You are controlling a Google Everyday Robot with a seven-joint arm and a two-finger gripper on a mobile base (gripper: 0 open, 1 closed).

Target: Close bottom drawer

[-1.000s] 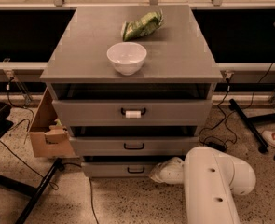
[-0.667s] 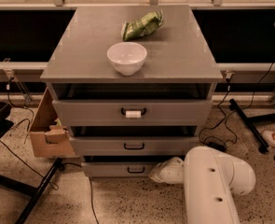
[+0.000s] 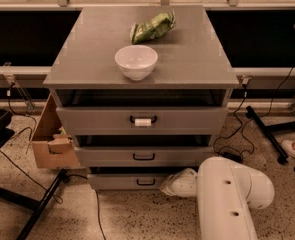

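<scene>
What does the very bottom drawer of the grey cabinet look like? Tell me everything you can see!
The bottom drawer is the lowest, shortest front of the grey cabinet: plain grey, metal-looking, with a small black handle in the middle. It sits level, a dark strip showing above it. The white gripper is at its right end, hiding that part; I cannot tell if they touch.

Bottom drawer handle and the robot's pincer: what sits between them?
Only a bare strip of grey front on the bottom drawer, seen in the camera view. The pincer is low at its right end, right of the black handle.
</scene>
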